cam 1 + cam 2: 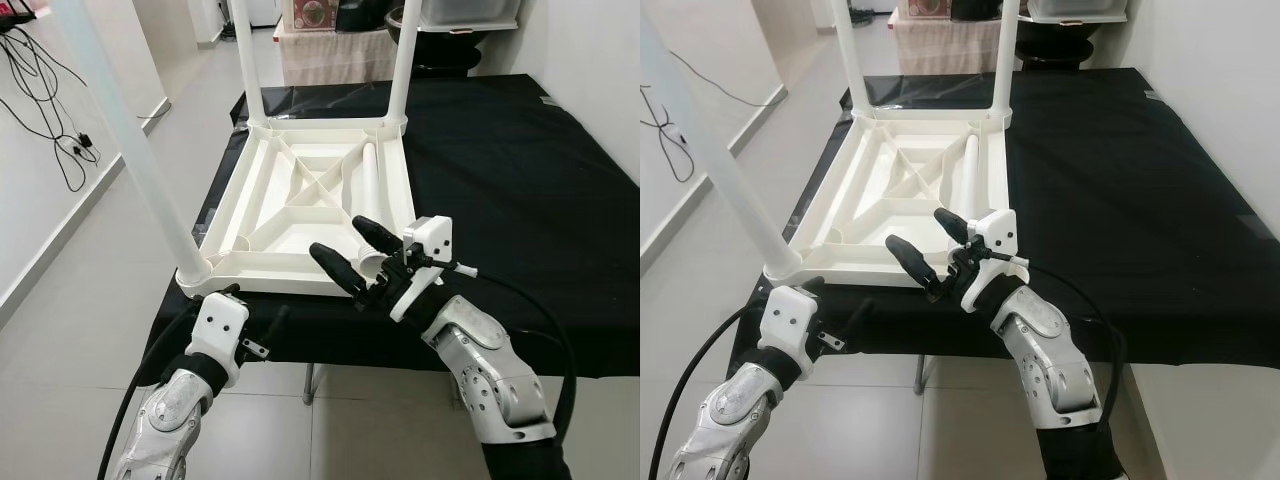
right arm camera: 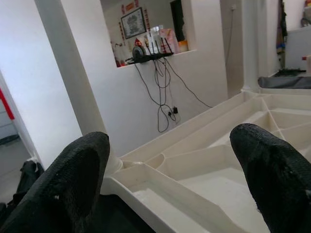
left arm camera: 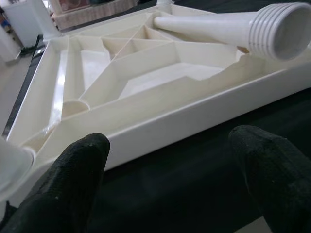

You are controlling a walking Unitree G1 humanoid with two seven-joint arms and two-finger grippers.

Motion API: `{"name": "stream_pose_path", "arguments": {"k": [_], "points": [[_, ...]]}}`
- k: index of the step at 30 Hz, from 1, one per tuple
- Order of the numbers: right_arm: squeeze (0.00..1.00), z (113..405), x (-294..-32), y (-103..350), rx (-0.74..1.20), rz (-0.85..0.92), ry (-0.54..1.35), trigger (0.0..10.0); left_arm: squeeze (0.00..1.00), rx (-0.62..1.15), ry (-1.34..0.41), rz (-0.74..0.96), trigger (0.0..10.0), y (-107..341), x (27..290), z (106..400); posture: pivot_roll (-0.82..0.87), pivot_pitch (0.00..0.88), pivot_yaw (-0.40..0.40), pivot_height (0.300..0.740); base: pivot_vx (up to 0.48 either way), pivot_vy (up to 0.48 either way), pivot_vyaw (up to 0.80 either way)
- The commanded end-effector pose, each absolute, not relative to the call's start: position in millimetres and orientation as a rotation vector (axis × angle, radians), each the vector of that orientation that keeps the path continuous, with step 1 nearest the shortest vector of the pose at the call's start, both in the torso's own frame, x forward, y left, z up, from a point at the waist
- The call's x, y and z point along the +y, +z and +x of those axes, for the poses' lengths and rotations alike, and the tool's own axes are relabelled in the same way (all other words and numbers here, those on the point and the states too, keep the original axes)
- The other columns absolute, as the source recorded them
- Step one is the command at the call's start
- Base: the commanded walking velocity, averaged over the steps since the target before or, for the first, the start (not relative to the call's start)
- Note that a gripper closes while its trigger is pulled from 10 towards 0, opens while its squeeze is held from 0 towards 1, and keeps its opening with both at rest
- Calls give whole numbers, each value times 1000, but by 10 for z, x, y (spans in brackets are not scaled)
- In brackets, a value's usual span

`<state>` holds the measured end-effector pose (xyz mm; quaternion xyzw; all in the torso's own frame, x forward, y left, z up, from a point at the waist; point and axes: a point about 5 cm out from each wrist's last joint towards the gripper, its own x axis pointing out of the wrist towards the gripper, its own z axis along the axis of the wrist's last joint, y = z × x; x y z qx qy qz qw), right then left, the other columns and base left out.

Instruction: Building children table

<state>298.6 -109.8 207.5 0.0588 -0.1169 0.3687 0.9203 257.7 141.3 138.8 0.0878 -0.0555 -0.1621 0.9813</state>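
White tabletop [image 1: 300, 200] lay upside down on black-covered surface [image 1: 520, 180], three legs screwed in, standing up. Fourth leg [image 1: 369, 200] lay loose inside, toward 3 o'clock edge. Right gripper [image 1: 358, 252] hovered over its near end, jaws wide, likely to grasp. Left gripper [image 3: 170, 160] low at 6 o'clock edge, jaws wide, empty.

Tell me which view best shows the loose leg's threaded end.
Left wrist view: the loose leg lies in the upturned tabletop, threaded end close and unobstructed. In both eye views the open right gripper partly covers that end.

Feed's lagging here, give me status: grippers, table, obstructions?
Right gripper open, at loose leg's threaded end. Left gripper open, low by near edge. Upturned tabletop: three legs fitted. Nothing blocking.
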Motion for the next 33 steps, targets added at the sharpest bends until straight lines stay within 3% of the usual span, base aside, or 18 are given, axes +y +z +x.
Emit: {"name": "stream_pose_path", "arguments": {"k": [1,7,18,26,33], "points": [[0,2998,-1082,2071,-244,114,751,10000,0,-103,-330,182,10000,1373,1417,2554,-43,138,14,740,0,0,0],[0,3108,-1184,2067,-245,40,629,10000,0,-67,-388,200,10000,1293,1333,2538,-46,137,18,740,0,0,0],[0,3079,-1247,2037,-225,-352,736,10000,0,-50,-445,221,10000,1264,1290,2524,-49,144,28,740,0,0,0],[0,3104,-1153,2059,-229,-603,774,10000,0,-44,-476,234,10000,1255,1297,2499,-53,154,29,740,0,0,0],[0,3122,-1132,2050,-218,-646,772,10000,0,-44,-478,233,10000,1257,1301,2493,-50,157,26,740,0,0,0]]}}
